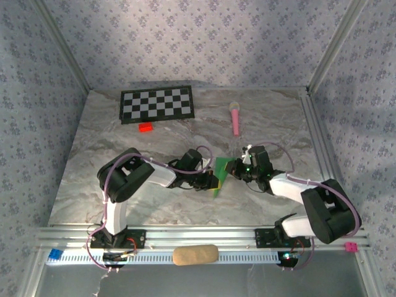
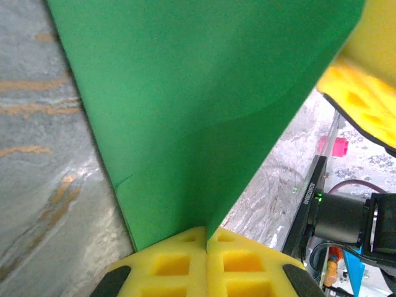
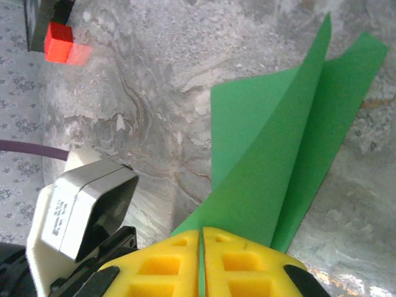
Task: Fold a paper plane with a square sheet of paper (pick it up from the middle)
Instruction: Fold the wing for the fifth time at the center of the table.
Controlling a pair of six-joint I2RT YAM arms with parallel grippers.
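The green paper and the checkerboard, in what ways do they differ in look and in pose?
The green paper is plain, one colour; the checkerboard bears black and white squares. The green paper is folded, its layers spread apart; the checkerboard lies flat. The left gripper and the right gripper each pinch the green paper; no gripper holds the checkerboard. Both are thin with straight edges.

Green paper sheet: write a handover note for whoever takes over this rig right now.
Left gripper: shut on one edge of the square sheet of paper.
Right gripper: shut on the same sheet from the other side.
Paper: held between both grippers over the middle of the table, doubled over in loose layers.
Done: sheet picked up, a fold begun.
Left: crease it and make the remaining folds; no pointed plane shape yet.
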